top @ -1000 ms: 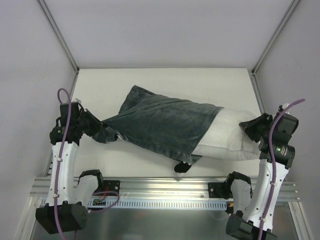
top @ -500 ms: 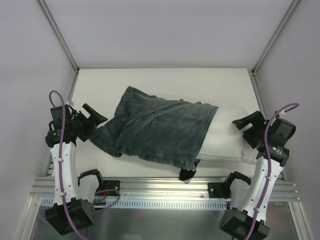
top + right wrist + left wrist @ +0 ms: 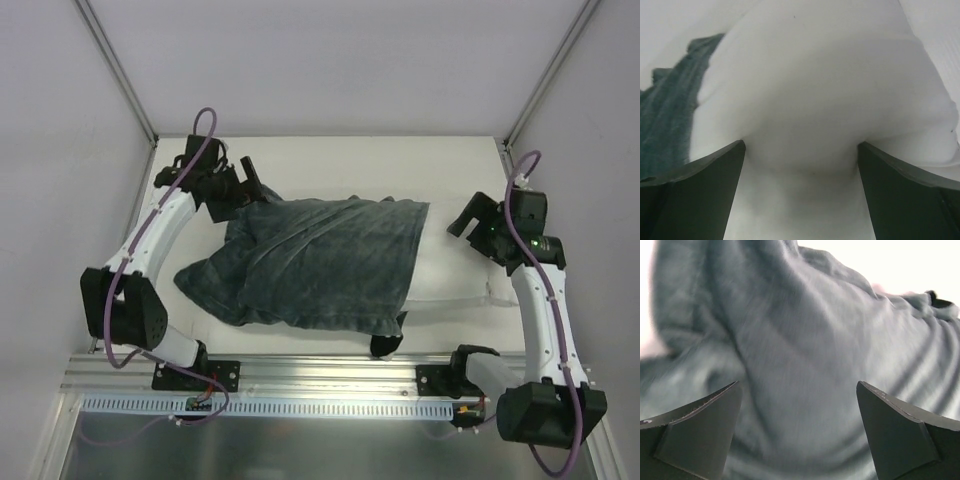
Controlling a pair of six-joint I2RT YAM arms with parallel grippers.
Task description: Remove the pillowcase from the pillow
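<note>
Teal cloth, the pillowcase [image 3: 320,260], sheathes most of the pillow [image 3: 452,268] on the worktop [image 3: 330,160]. Our left hand [image 3: 248,178] gapes wide at its far corner and our right hand [image 3: 466,216] gapes wide at the pillow's bare end, apparently placed for opposing pulls.

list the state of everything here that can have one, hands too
pillowcase, on the pillow, rumpled, covering most of it
pillow, lying on the table, only its right end bare
left hand, open, over the pillowcase, holding nothing
right hand, open, facing the pillow's bare end, not closed on it
</note>
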